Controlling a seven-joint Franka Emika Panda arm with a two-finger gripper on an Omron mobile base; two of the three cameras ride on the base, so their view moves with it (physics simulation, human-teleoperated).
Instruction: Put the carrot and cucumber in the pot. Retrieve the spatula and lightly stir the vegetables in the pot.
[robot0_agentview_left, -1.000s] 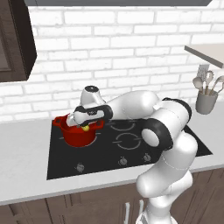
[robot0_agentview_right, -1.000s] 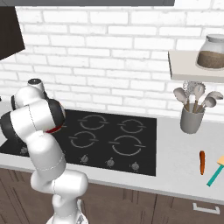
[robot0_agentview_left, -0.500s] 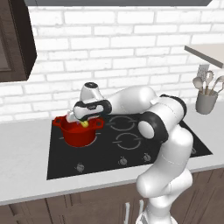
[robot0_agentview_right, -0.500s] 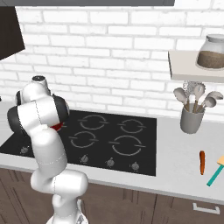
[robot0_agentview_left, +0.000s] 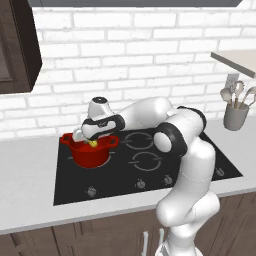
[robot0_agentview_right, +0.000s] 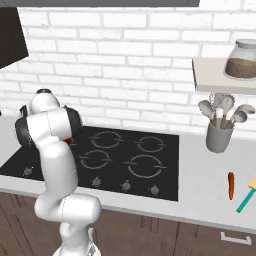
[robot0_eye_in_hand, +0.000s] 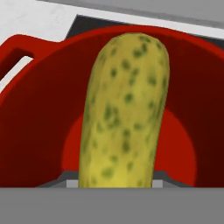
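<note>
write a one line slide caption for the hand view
Cucumber held in the gripper, poised over the open red pot on the stovetop.

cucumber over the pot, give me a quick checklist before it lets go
1. cucumber held in the gripper: ok, it hangs from the hand.
2. Cucumber over the pot opening: ok, the red interior surrounds it in the hand view.
3. Cucumber tip low inside the pot: cannot tell.
4. Pot sitting on the stove: ok, on the far-left burner.
5. carrot in the pot: not ok, it lies on the counter on the right.
6. spatula ready: ok, beside the carrot, untouched.
</note>
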